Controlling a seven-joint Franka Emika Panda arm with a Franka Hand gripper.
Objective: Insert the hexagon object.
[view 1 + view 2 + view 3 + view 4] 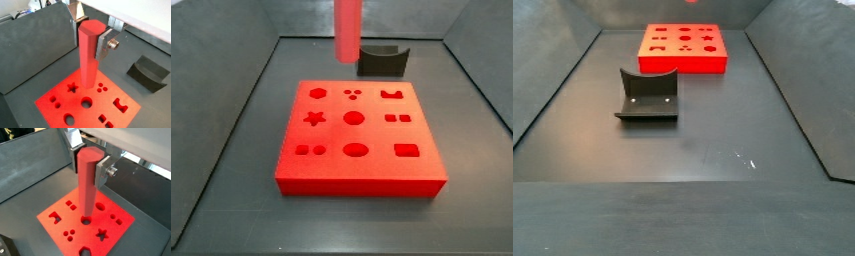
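The hexagon object (pixel 89 55) is a long pinkish-red rod. It hangs upright, clamped near its upper end between my gripper's (pixel 89 37) silver fingers (pixel 104 47). Both wrist views show this grip; the gripper (pixel 87 164) is shut on the rod (pixel 86 190). The rod's lower end hovers above the red block (pixel 80 107) with several shaped holes, and does not touch it. In a side view the rod (pixel 348 30) hangs from the upper edge, above the block's (pixel 358 135) far side. The gripper itself is out of view there.
A dark grey curved holder (pixel 382 60) stands just behind the block; it also shows in a wrist view (pixel 148 72) and in a side view (pixel 648 95). Grey walls (pixel 37 45) enclose the dark floor (pixel 714 150). The red block (pixel 683 48) sits nearer than the holder.
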